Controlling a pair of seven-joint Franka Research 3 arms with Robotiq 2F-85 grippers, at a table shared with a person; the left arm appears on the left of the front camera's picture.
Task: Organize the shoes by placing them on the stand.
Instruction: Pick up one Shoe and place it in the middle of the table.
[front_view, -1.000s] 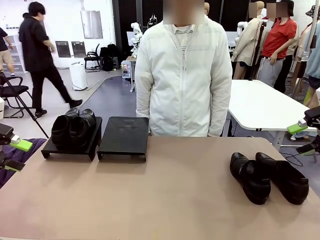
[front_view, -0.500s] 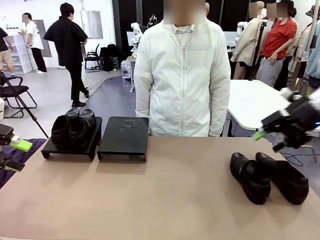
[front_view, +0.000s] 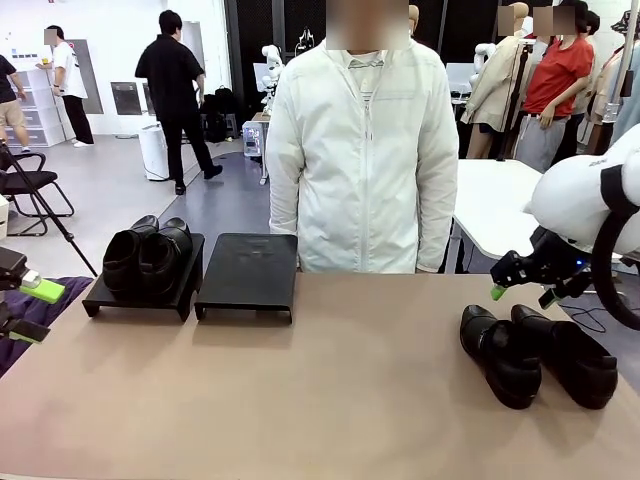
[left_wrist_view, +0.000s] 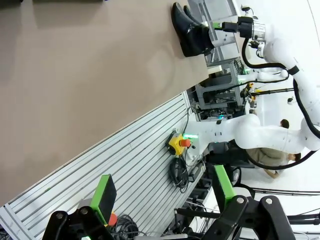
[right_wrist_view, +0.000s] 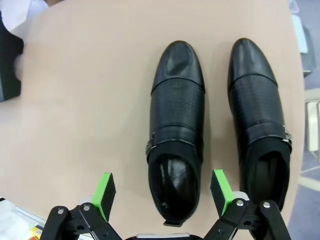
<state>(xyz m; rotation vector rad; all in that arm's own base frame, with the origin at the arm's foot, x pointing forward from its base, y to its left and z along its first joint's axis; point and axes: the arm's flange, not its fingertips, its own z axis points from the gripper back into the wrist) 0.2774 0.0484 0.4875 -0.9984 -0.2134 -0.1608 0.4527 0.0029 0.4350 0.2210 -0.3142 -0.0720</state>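
Note:
Two black shoes (front_view: 148, 256) sit side by side on the left tray of the stand (front_view: 137, 298). The stand's right tray (front_view: 248, 272) is bare. Two more black shoes lie on the table at the right, one (front_view: 499, 356) beside the other (front_view: 566, 357). My right gripper (front_view: 521, 294) hovers open just above and behind them. In the right wrist view its green pads (right_wrist_view: 104, 189) straddle the heel of the left shoe (right_wrist_view: 177, 125), with the other shoe (right_wrist_view: 259, 117) alongside. My left gripper (front_view: 28, 309) stands open at the table's left edge, with nothing between its fingers (left_wrist_view: 105, 197).
A person in a white jacket (front_view: 365, 150) stands at the far side, just behind the stand, arms down. The tan table (front_view: 330, 390) is bare in the middle. A corner of the black stand (right_wrist_view: 9, 65) shows at the left of the right wrist view.
My right arm has swung in from the right edge and come down over the pair of shoes on the table. The left arm has not moved.

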